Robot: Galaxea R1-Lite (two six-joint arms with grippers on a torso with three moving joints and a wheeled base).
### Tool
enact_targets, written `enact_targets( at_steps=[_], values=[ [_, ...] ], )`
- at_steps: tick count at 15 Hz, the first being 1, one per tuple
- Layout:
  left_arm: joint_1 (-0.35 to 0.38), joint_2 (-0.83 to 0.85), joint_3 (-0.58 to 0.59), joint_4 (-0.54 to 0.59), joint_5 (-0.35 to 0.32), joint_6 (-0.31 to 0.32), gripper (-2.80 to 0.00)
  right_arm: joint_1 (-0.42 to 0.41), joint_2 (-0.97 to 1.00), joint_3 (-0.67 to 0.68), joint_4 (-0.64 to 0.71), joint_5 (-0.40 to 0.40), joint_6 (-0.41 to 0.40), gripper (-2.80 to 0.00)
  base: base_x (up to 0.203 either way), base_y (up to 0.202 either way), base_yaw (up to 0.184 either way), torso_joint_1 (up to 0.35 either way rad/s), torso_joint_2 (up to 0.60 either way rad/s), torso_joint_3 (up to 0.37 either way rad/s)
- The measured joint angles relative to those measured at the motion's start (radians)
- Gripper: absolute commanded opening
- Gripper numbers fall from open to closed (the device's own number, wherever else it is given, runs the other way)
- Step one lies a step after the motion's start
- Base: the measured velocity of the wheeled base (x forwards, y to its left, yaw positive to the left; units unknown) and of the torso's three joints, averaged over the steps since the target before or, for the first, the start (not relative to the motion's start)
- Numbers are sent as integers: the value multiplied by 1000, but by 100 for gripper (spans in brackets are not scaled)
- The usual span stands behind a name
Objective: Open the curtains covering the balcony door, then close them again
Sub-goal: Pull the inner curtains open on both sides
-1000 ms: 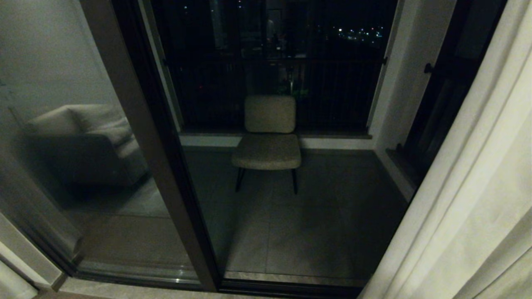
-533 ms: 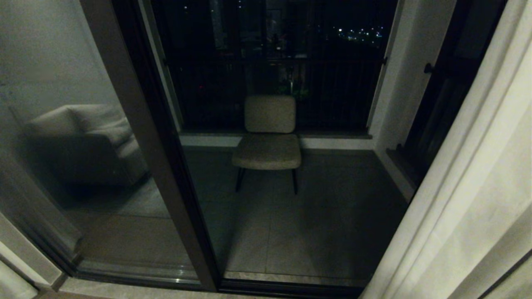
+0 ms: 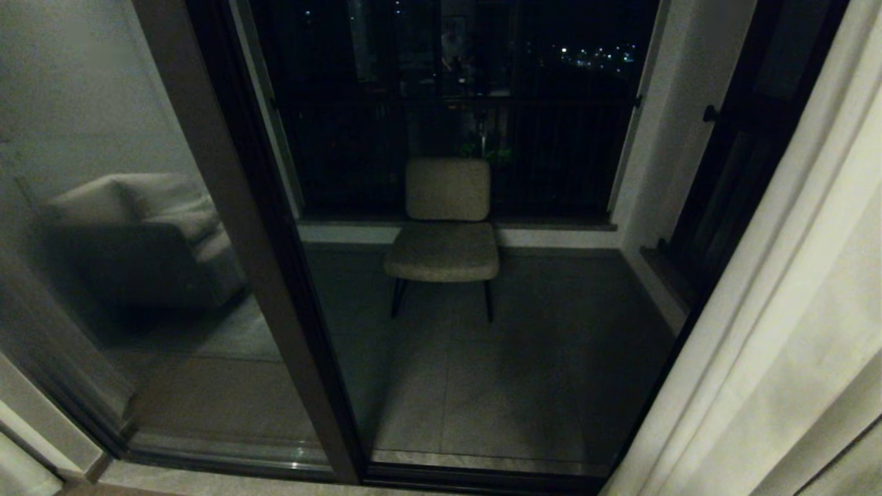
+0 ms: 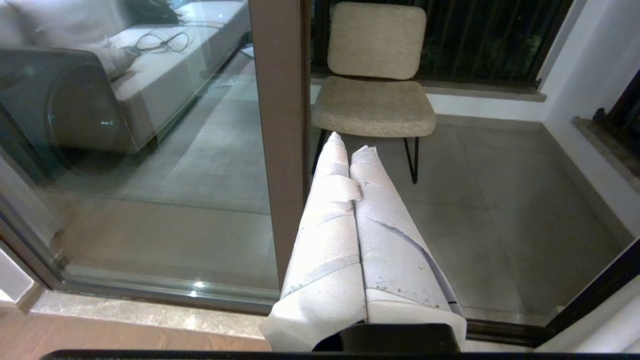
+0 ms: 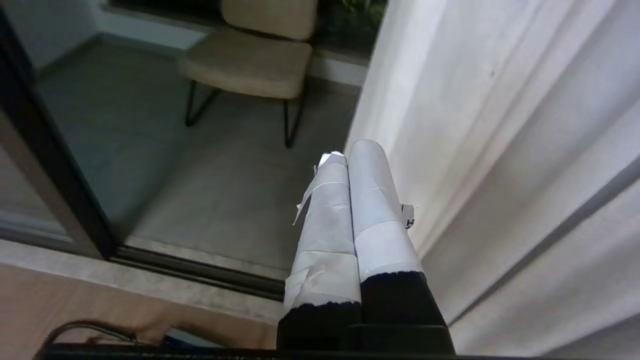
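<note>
A cream pleated curtain (image 3: 778, 324) hangs bunched at the frame's right edge, leaving the balcony door (image 3: 289, 275) uncovered; thin, soft fabric likely best pinched at its inner edge by the clenched, empty right pincer (image 5: 345, 155) beside it.

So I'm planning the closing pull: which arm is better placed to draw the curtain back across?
The right. Its shut gripper sits right beside the curtain panel, while the left gripper points at the chair, away from that fabric.
</note>
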Motion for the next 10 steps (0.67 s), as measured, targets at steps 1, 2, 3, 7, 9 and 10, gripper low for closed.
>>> enact_targets(
  at_steps=[1, 2, 3, 7, 9, 10],
  values=[
    [0, 0, 0, 0, 0, 0, -280, 13, -24, 0, 11, -4, 4, -280, 0, 0, 0, 0, 0, 0],
    [0, 0, 0, 0, 0, 0, -280, 18, -57, 0, 17, -8, 12, -280, 0, 0, 0, 0, 0, 0],
    [0, 0, 0, 0, 0, 0, -280, 18, -91, 0, 21, -13, 21, -280, 0, 0, 0, 0, 0, 0],
    [0, 0, -1, 0, 0, 0, -280, 16, -214, 0, 83, -63, 33, -280, 0, 0, 0, 0, 0, 0],
    [0, 0, -1, 0, 0, 0, -280, 15, -235, 0, 128, -67, 68, -280, 0, 0, 0, 0, 0, 0],
    [0, 0, -1, 0, 0, 0, -280, 15, -240, 0, 131, -67, 75, -280, 0, 0, 0, 0, 0, 0]
  ],
)
